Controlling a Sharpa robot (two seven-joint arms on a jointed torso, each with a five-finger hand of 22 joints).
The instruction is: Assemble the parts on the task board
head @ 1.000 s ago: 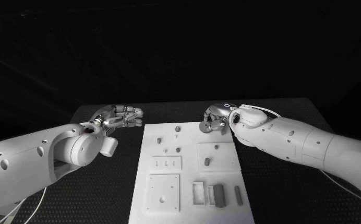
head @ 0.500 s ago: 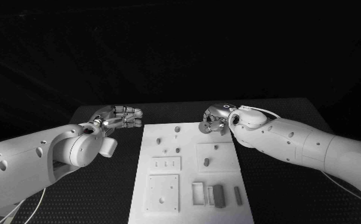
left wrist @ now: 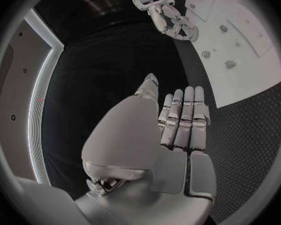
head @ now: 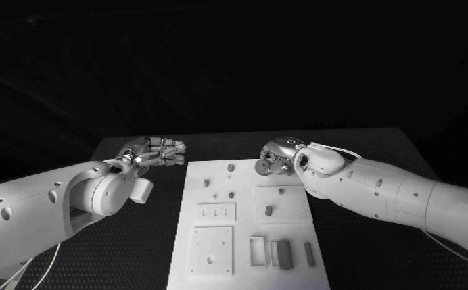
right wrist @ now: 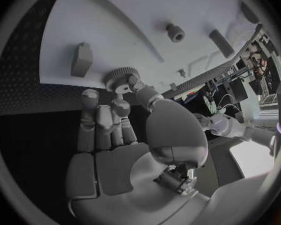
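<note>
My right hand holds a small toothed gear pinched at its fingertips, with the other fingers curled in beside it. In the head view this hand is a little right of the middle of the frame, over the far right corner of the white board. In the right wrist view the gear is at the near edge of the board, just beside a small upright block.

The step in hand, as I judge it, is to seat the gear on the board. To do it well I should keep the gear flat, bring its centre hole straight over its peg and lower it slowly. I cannot tell which peg is the right one. Near it I see a round peg and a dark bar.

My left hand is at the middle left of the head view, over the black table, just beside the board's far left corner. It holds nothing; its fingers are together and bent in a little.

There is open room over the board between the two hands. The board's far edge is under my right hand, so the gear could slip off onto the table if I let go too early. The low parts at the lower middle of the frame are well apart from both hands.
</note>
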